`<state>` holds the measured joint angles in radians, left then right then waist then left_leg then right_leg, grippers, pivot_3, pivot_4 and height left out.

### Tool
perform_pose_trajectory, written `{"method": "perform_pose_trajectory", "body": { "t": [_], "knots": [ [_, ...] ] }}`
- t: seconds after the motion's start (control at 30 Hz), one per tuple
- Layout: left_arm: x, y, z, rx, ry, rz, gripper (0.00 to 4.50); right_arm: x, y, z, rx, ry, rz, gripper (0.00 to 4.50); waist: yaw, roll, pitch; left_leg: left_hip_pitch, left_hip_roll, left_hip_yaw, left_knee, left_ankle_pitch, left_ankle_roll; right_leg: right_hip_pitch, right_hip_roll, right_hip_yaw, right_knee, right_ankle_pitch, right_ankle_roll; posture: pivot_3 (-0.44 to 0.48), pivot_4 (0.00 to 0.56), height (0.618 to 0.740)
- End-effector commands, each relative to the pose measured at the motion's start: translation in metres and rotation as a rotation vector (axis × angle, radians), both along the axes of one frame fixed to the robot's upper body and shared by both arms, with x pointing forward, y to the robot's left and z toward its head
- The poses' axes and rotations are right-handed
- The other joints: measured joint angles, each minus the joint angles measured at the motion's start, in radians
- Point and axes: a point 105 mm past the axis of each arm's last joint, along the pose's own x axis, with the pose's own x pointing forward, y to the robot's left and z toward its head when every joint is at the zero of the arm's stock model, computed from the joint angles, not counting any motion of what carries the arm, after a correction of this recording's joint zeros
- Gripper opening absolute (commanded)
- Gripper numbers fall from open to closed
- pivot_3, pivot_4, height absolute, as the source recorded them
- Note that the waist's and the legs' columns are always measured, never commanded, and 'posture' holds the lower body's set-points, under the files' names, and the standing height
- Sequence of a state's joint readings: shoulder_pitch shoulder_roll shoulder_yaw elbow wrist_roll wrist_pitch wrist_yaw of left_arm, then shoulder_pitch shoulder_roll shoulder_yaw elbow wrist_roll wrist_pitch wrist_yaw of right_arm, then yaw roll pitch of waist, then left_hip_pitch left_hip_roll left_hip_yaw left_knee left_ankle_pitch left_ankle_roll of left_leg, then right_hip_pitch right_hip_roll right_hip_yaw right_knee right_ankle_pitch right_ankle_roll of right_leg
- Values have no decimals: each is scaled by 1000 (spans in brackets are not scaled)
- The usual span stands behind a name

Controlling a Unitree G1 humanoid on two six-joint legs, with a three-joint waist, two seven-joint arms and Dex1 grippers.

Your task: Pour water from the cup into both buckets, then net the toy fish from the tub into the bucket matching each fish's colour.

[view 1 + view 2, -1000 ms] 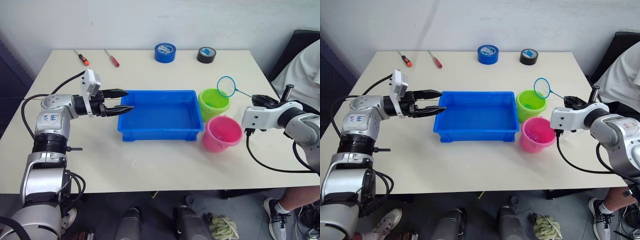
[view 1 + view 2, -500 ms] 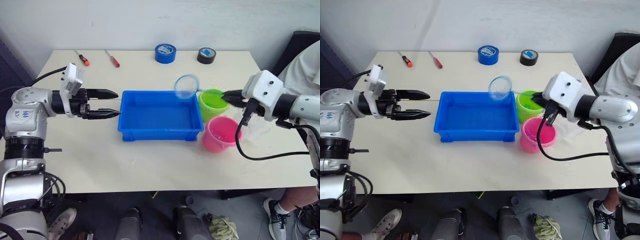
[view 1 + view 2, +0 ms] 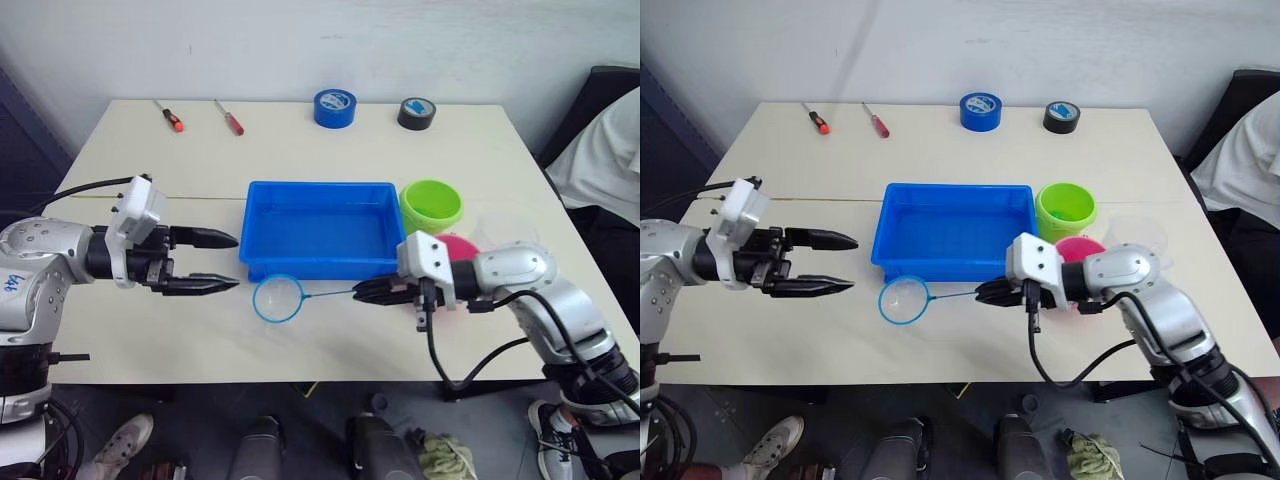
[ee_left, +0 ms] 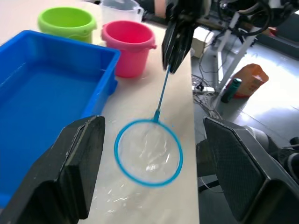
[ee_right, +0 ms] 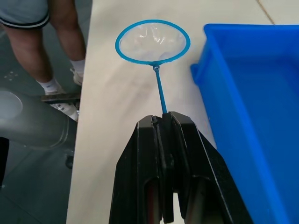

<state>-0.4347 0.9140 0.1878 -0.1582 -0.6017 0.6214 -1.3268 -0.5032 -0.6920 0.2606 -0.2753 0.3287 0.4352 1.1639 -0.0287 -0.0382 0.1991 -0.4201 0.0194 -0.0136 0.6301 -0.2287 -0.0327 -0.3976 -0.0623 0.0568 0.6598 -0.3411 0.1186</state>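
- the right gripper (image 3: 362,292) is clamped on the thin handle of the light blue round-hooped hand net (image 3: 278,300), whose hoop lies just in front of the shallow bright blue rectangular plastic tub (image 3: 318,226).
- the left gripper (image 3: 222,263), its fingers spread apart, is beside the hoop.
- the right arm partly hides the bright pink round plastic bucket (image 3: 460,243).

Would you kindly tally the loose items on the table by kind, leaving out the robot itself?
Screwdrivers: 2
Tape rolls: 2, one blue, one black
Buckets: 2, one green, one pink
Tub: 1
Net: 1, held by the right pincer
Clear cup: 1
Total: 9
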Motion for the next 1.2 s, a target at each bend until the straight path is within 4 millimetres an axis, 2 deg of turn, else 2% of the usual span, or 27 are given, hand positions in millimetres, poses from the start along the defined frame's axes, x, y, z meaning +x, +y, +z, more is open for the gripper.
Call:
{"method": "perform_pose_trajectory", "body": {
  "t": [0.03, 0.27, 0.6, 0.77, 0.93, 0.97, 1.1, 1.2],
  "knots": [
    [-8, -7, -6, 25, -11, -44, 3686, -4, 15, -20, -7, 23, 36, 0, -4, 0, 0, 0, 0, 0, 0, 0, 0, 0, 0, 0, 0, 0, 0, 0, 150, 734],
    [-6, -10, -22, 87, -12, -74, 3686, 15, 26, -45, -39, 42, 28, 0, -2, 0, 0, 1, -1, 0, 0, 0, 0, 0, 1, 0, 1, 0, 0, 0, 150, 734],
    [-7, -11, -34, 124, -31, -85, 3686, 44, 30, -50, -38, 14, -5, 0, -4, 0, 0, 1, -1, 0, -1, 0, 0, 0, 1, 0, 1, 0, 0, 0, 150, 734],
    [-7, -13, -35, 117, -34, -79, 3686, 48, 27, -54, -64, 8, 1, 0, -3, 0, 0, 1, -1, 0, 0, 0, 0, 0, 0, 0, 1, 0, 0, 0, 150, 734],
    [-2, -12, -34, 97, -34, -48, 3728, 51, 23, -55, -80, 10, -15, 2034, -4, 0, 0, 1, -1, 0, 0, 0, 0, 0, 0, 0, 1, 0, 0, 0, 150, 734],
    [-2, -12, -34, 94, -33, -44, 3728, 51, 23, -55, -79, 6, -19, 2641, -4, 0, 0, 1, -1, 0, 0, 0, 0, 0, 0, 0, 1, 0, 0, 0, 150, 734],
    [4, -11, -40, 85, -5, 36, 3728, 42, 5, -47, -105, -8, -35, 4459, -1, 1, 0, 1, -1, 0, 0, 0, 0, 0, 0, 0, 1, 0, 0, 0, 150, 734],
    [8, -8, -44, 95, -2, 125, 3728, 28, -9, -36, -100, -17, -57, 4459, 2, 1, 1, 0, -2, -1, -1, 0, 0, 0, -1, -1, 0, 0, 0, 0, 150, 734]
  ]
}}
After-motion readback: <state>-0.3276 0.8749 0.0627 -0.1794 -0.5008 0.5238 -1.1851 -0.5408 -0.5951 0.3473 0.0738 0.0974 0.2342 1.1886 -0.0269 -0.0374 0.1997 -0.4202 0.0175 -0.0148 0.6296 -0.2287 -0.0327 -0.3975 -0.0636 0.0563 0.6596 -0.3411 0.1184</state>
